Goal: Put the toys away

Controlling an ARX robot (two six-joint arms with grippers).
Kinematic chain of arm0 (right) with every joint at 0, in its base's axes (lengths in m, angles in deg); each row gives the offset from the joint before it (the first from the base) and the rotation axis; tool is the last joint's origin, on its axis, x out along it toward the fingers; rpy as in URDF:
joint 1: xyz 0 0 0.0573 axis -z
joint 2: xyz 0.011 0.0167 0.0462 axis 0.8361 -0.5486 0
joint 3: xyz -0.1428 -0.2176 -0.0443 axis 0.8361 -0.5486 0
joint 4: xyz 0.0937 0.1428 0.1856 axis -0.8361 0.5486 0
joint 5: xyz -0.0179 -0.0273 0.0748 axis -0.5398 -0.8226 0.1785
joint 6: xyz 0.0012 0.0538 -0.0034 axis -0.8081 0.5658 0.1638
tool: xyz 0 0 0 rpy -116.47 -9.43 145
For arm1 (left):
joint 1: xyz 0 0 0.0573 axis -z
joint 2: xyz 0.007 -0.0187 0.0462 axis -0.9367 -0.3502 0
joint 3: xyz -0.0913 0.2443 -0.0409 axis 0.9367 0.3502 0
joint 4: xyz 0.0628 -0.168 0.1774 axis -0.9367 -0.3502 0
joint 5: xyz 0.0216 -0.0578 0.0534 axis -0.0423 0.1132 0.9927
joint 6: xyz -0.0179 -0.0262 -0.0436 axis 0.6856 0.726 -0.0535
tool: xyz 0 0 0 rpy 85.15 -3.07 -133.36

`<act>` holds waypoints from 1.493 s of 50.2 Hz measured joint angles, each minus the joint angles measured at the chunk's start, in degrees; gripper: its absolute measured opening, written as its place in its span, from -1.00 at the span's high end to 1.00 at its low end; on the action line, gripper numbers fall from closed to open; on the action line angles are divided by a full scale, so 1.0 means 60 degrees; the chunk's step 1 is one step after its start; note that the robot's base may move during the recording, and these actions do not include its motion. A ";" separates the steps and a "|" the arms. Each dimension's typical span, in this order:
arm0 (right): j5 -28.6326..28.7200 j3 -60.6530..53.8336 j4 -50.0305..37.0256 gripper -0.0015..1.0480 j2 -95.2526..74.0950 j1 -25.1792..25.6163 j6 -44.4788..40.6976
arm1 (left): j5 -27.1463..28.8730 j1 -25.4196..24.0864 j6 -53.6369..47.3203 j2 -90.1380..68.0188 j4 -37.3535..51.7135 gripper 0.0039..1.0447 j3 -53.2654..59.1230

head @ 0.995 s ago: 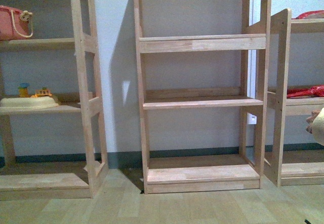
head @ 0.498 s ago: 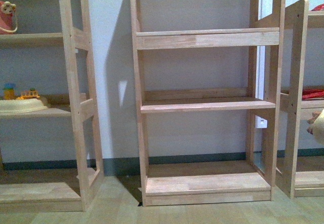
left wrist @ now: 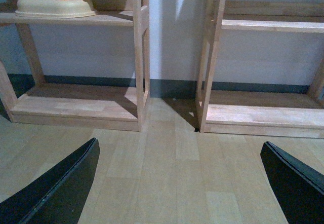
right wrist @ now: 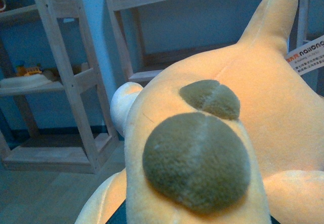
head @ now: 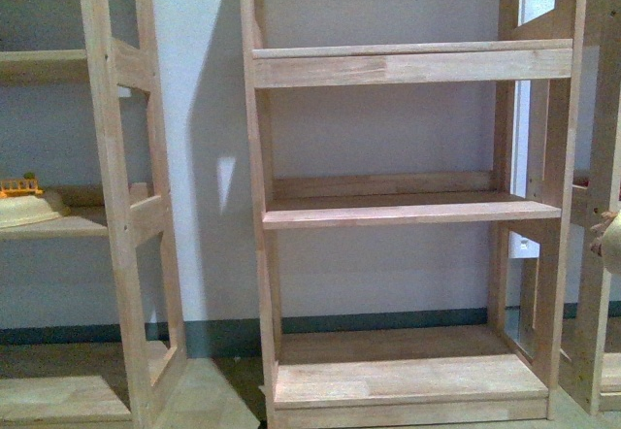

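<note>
An orange-yellow plush animal [right wrist: 212, 133] with brown round patches and a paper hang tag [right wrist: 306, 57] fills the right wrist view. My right gripper is shut on it, its fingers hidden under the plush. A sliver of the plush [head: 609, 240] shows at the right edge of the front view. My left gripper [left wrist: 182, 183] hangs open over the bare wooden floor, with nothing between its dark fingers [left wrist: 61, 188].
An empty three-shelf wooden rack [head: 408, 206] stands straight ahead against the wall. Left of it another rack [head: 116, 215] holds a cream tub with small toys [head: 24, 206]. A third rack's post [head: 602, 157] rises at the right edge.
The front view has closed in on the middle rack and shifted right. The left rack and its tub have slid toward the left edge. The plush stays at the right edge.
</note>
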 joint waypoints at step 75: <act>0.0007 0.0000 0.0000 0.67 0.0000 0.0000 0.0000 | 0.0000 0.0000 0.0000 0.0000 0.0000 -0.89 0.0000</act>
